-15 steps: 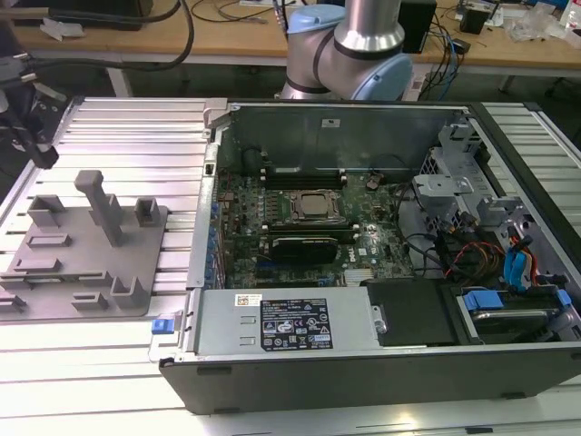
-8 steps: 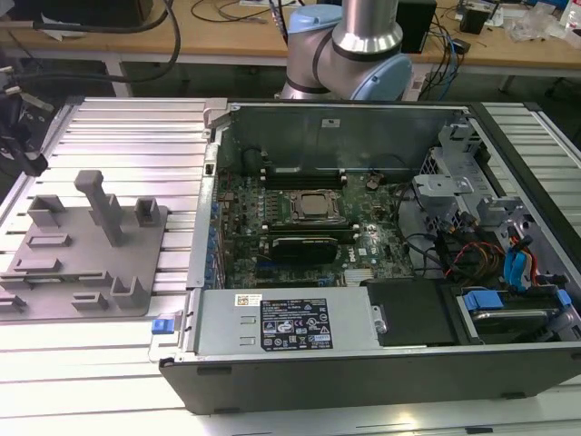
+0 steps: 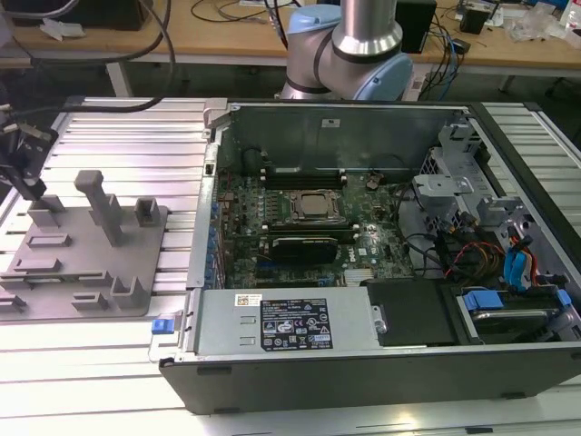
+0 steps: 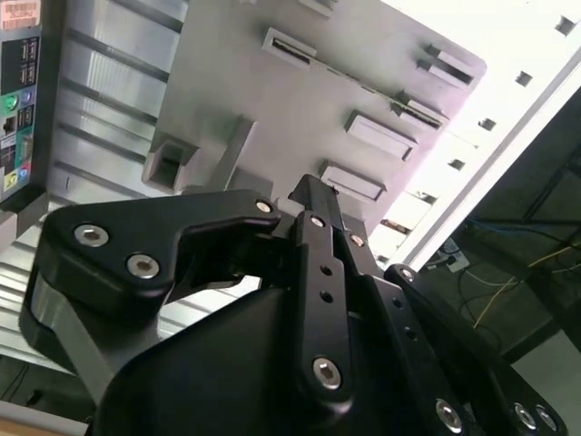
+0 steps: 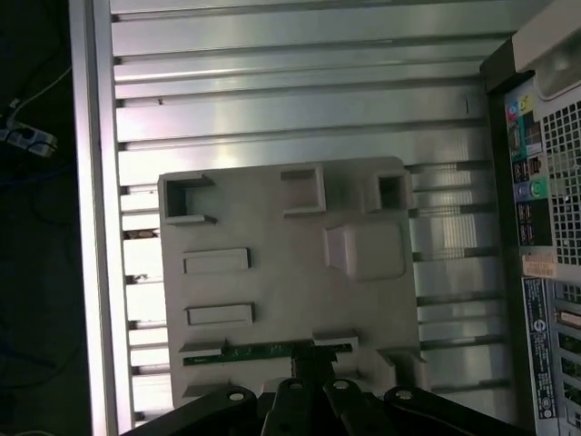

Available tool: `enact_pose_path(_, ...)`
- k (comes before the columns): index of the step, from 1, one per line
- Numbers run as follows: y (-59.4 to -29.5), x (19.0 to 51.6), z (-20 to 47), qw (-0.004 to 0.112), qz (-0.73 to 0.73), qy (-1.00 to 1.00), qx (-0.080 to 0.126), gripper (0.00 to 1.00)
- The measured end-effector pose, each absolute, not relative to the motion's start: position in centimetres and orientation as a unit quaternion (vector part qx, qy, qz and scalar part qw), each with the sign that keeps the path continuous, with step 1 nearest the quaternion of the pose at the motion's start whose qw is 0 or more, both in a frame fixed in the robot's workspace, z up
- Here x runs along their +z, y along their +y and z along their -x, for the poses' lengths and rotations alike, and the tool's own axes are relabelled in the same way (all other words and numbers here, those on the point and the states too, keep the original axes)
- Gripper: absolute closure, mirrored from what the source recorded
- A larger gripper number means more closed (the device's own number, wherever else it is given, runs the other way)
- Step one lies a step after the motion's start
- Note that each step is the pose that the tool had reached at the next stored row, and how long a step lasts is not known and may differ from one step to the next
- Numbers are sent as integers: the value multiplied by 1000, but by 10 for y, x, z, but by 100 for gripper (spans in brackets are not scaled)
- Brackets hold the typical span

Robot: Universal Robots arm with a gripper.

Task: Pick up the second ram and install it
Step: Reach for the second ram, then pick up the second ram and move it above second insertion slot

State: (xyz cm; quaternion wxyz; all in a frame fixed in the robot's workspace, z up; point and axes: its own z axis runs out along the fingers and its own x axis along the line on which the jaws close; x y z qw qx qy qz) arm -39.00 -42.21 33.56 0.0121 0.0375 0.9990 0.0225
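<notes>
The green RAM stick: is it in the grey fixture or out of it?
In it. In the first wrist view the green RAM stick lies on the grey fixture, with the gripper well above it.

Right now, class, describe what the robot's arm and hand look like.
The arm is a silver metal tube with pale blue rounded joint covers. The hand is matt black, built of angular linked plates fastened with shiny silver screws.
</notes>
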Motion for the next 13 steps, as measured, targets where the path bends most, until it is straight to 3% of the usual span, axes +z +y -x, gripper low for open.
enact_pose_path(13, -426, 324, 395, 12, -37, 999, 22, 92)
